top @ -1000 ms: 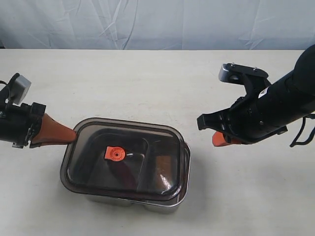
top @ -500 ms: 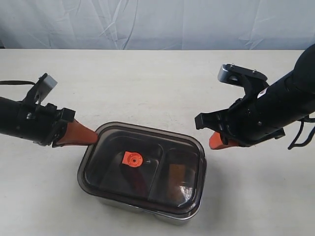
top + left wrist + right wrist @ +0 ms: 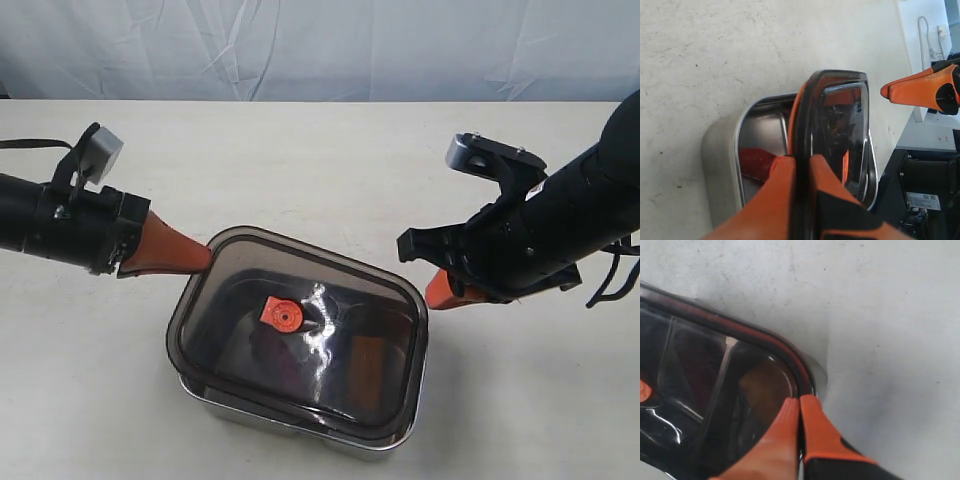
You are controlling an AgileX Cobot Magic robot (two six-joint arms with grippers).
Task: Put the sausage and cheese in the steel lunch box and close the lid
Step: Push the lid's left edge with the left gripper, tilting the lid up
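left gripper [image 3: 196, 258] is clamped on the left short edge of the lid [image 3: 240, 300]. lid hangs over the steel lunch box [image 3: 262, 420], long axes roughly aligned left-right. we judge it unseated, left end up. right gripper [image 3: 436, 295] has jaws together, empty, tips just at the lid's right edge. sausage [image 3: 757, 162] in left compartment, cheese [image 3: 368, 365] in right. we'd lower the left end next.

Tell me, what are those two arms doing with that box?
The left pincer grips the dark lid by its rim and holds it over the steel lunch box, raised on that side, so it is not seated yet. The red sausage and the cheese lie inside. The right pincer, shut and empty, sits at the lid's opposite corner.
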